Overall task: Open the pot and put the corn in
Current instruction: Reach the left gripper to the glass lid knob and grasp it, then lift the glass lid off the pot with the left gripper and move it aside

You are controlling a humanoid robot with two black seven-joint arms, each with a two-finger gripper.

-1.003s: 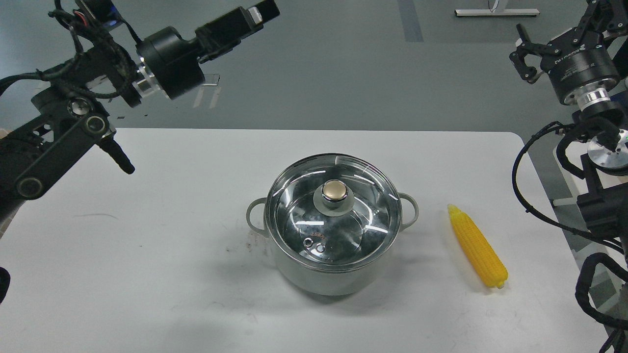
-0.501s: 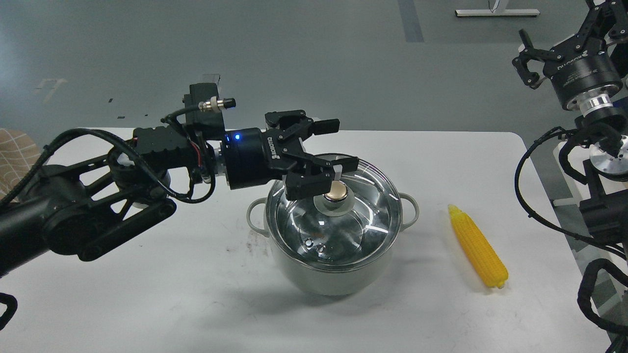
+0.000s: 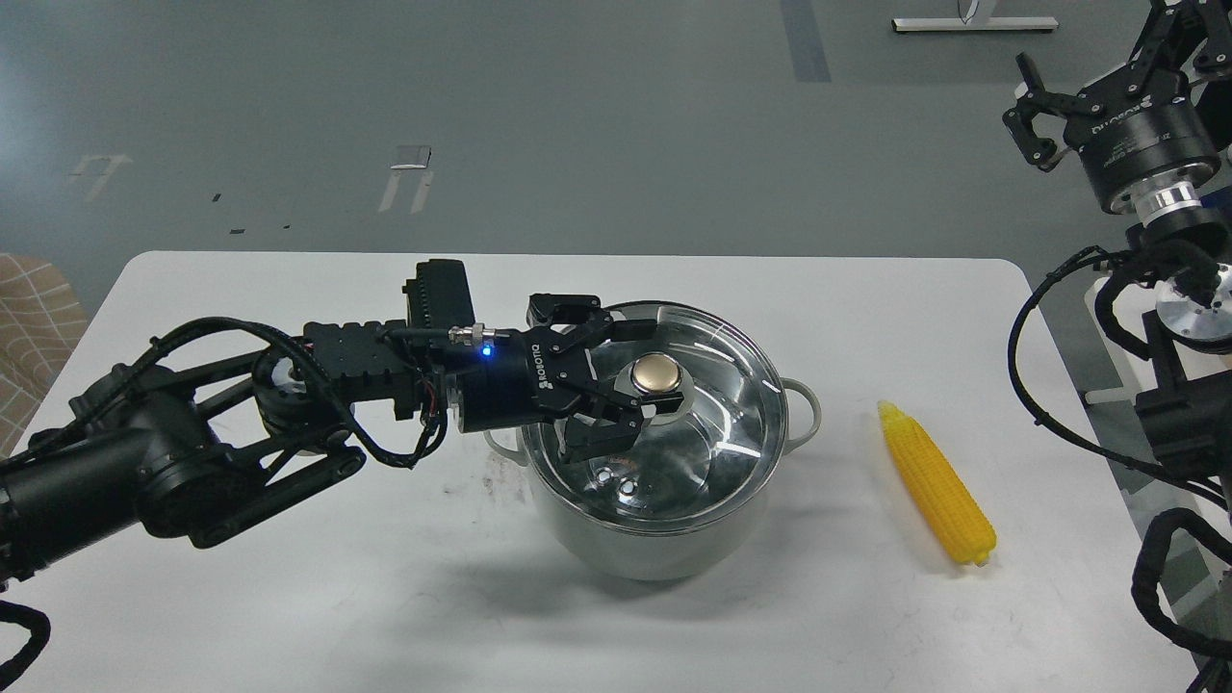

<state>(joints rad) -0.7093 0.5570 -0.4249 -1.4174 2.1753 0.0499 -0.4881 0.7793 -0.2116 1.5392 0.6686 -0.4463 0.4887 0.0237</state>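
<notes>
Left pincer (image 3: 640, 371) reaches in from the left over the pot (image 3: 654, 525), fingers spread apart either side of the gold knob (image 3: 657, 374) on the glass lid (image 3: 712, 433); far finger lies behind the knob, near finger (image 3: 630, 416) low over the glass just in front of it, and contact with the knob can't be made out, so not clamped. Blue light glows on the black wrist body behind the fingers. Right pincer (image 3: 1035, 120) hangs high at the upper right, well away from the tabletop (image 3: 289, 597), fingers parted, holding nothing. Lid sits on the pot, round, clear, steel-rimmed, with small vent holes near its front edge. Pot is round, pale grey-green outside, shiny steel showing through the glass, with a loop handle visible on its right side; it stands roughly centre of the tabletop. Corn (image 3: 938, 486) lies flat to the right of the pot, well apart from it, bright yellow, bumpy kernels, tapered, pointed tip facing away. Tabletop is white, matte, rounded corners, a few faint smudges left of the pot. Floor beyond is grey and glossy with some marks.
</notes>
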